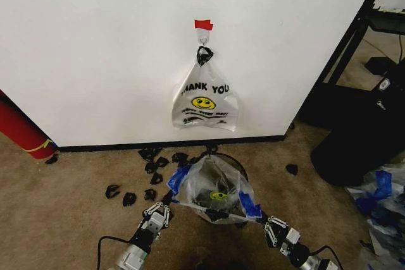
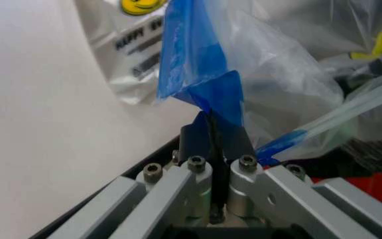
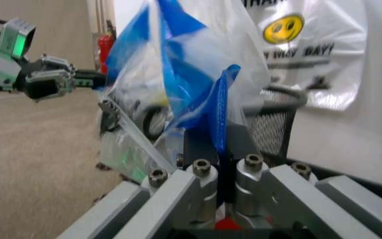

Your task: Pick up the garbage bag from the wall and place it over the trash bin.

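I hold the garbage bag (image 1: 212, 189) stretched open between my two grippers, low and near me, right over the trash bin (image 1: 235, 167). My left gripper (image 1: 166, 205) has its fingers pressed tight together on the bag's blue edge; from the left wrist camera I see my gripper (image 2: 212, 130) with the dark pads meeting and a crumpled fold of blue film (image 2: 201, 74) rising out of them. My right gripper (image 1: 261, 218) is clamped the same way on the bag's other blue corner; the right wrist camera shows my gripper (image 3: 219, 144) with the pads closed on a thin blue strip (image 3: 221, 107).

The bag is thin, clear, wrinkled plastic, sagging between my grips, with a small yellow smiley showing through it. The bin beneath is round and black, its wall a fine wire mesh (image 3: 275, 124).

Farther off, a whiter bag (image 1: 205, 99) printed "THANK YOU" hangs flat against the plain white wall (image 1: 95, 49) by its black knotted handles from a small hook (image 1: 203, 38) under a strip of red tape (image 1: 203, 25). Black scraps (image 1: 149, 169) lie scattered on the brown carpet (image 1: 57, 207) along the black baseboard. A red cylinder (image 1: 22, 131) leans at far left.
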Robot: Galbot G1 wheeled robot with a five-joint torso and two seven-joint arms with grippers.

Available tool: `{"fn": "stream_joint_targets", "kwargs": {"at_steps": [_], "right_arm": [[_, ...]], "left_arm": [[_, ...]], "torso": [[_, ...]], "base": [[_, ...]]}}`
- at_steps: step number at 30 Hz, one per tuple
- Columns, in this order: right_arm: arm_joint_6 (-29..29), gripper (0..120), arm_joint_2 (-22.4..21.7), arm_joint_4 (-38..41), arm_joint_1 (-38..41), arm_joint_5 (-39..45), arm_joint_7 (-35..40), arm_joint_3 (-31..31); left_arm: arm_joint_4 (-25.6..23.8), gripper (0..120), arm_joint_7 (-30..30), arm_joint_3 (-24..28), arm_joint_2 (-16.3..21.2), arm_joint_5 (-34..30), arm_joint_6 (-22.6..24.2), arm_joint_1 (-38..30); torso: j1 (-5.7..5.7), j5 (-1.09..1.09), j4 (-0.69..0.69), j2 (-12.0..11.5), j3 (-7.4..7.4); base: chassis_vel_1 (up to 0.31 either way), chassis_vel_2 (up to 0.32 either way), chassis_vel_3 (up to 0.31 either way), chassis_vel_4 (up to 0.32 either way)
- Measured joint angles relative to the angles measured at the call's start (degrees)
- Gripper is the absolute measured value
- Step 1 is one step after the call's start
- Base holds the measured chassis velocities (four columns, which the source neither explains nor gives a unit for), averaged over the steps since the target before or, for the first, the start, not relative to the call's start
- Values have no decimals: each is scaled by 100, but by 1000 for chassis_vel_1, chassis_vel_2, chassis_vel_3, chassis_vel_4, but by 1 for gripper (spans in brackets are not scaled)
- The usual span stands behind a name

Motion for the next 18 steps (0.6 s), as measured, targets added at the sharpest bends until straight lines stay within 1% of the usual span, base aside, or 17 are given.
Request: {"fn": "stream_joint_targets", "kwargs": {"at_steps": [4, 7, 8, 10, 12, 16, 18], "right_arm": [[0, 0, 63, -284, 143, -57, 52, 23], [0, 0, 134, -379, 201, 24, 548, -107], [0, 0, 134, -379, 201, 24, 548, -107], [0, 0, 182, -326, 207, 307, 995, -301], [0, 0, 244, -277, 240, 588, 1202, -408], [0, 0, 339, -270, 299, 844, 1290, -492], [0, 0, 407, -294, 327, 1001, 1314, -548]], "left_arm": [[273, 0, 112, 1, 13, 173, -10, -155], [427, 0, 115, 3, 3, 202, -33, -286], [427, 0, 115, 3, 3, 202, -33, -286], [410, 0, 110, -18, 2, 202, -37, -335], [333, 0, 112, -53, 27, 205, -33, -352], [229, 0, 166, -87, 114, 213, -18, -324], [174, 0, 313, -129, 208, 235, -13, -241]], "torso": [[0, 0, 0, 0, 0], [0, 0, 0, 0, 0], [0, 0, 0, 0, 0], [0, 0, -1, 0, 0], [0, -1, 0, 0, 0], [0, 0, 0, 0, 0], [0, 0, 0, 0, 0]], "base": [[0, 0, 0, 0], [0, 0, 0, 0], [0, 0, 0, 0], [0, 0, 0, 0], [0, 0, 0, 0], [0, 0, 0, 0], [0, 0, 0, 0]]}}
